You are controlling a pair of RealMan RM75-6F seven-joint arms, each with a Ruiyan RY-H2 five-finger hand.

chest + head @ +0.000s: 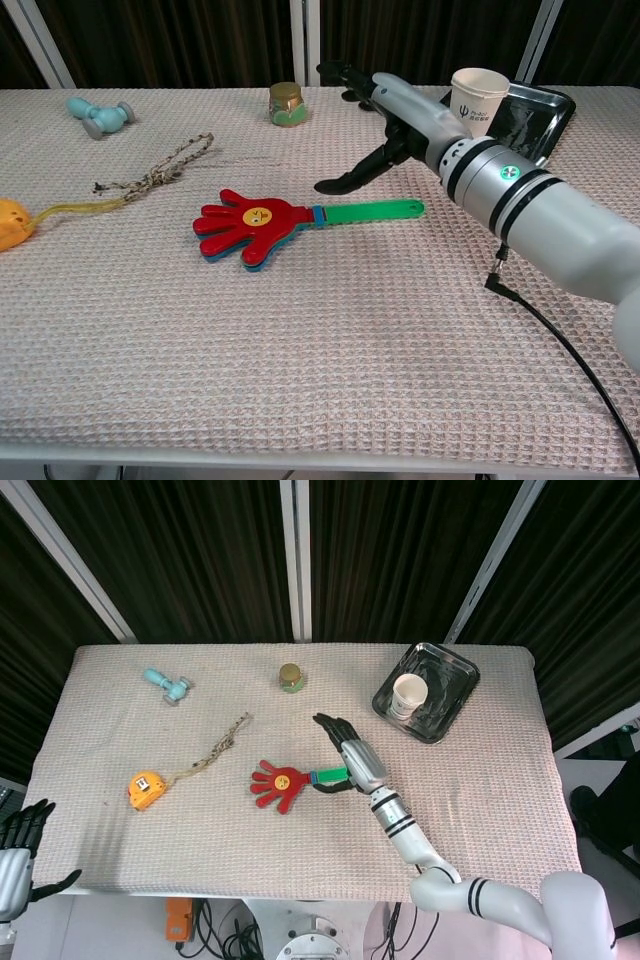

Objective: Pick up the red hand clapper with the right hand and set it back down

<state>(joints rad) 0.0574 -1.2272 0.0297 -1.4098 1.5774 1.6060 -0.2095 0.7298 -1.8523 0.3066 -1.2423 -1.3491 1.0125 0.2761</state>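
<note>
Dark curtains hang behind a table (500,810) covered in a pale waffle-weave cloth. The clapper (255,222) lies flat on the cloth near the middle of the table, red palm pointing toward the robot's left, green handle (370,211) pointing toward its right.

The right hand (385,115) hangs above the handle end with fingers spread wide, holding nothing. The thumb tip reaches down near the handle; contact cannot be confirmed from either view. The left hand (22,842) sits off the near left table corner, fingers apart, empty.

Judged from its build, the clapper is light, rigid plastic made of stacked hand-shaped plates on one handle. The plates are likely loose and will rattle if swung. The handle is the proper grip point: narrow, straight, free of the plates. Smooth plastic may slip under a light pinch, so wrap the handle fully.

With the clapper at rest and released, the task appears complete or nearly so.

Also on the table: tape measure (146,788), frayed cord (222,743), small jar (291,677), blue toy hammer, and a tray (455,685) holding a cup (408,693).
</note>
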